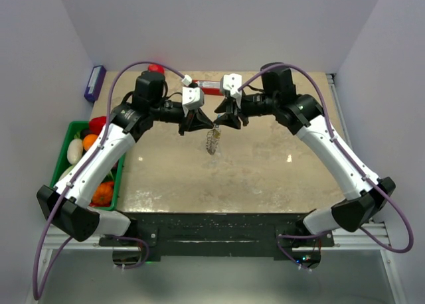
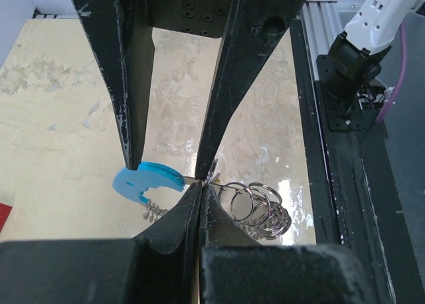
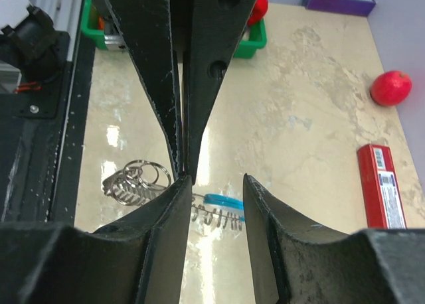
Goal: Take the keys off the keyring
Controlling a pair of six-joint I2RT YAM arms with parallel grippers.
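The keyring [image 1: 212, 142] hangs above the table between both arms: a cluster of silvery rings [image 2: 260, 208], a small coil and a light-blue curved piece [image 2: 147, 182]. My left gripper [image 2: 201, 186] is shut on the keyring's wire beside the blue piece. The right gripper [image 3: 216, 182] is open, its fingers [image 2: 133, 118] straddling the blue piece [image 3: 224, 201] with one tip touching its top edge. In the top view the two grippers meet tip to tip, left gripper [image 1: 208, 123] against right gripper [image 1: 220, 120]. No key shows clearly; the pinch hides that spot.
A red box [image 1: 209, 87] lies behind the grippers and a red ball [image 3: 390, 87] farther back left. A green bin [image 1: 74, 124] of fruit and vegetables stands at the left edge. A purple box [image 1: 94, 83] sits at the back left corner.
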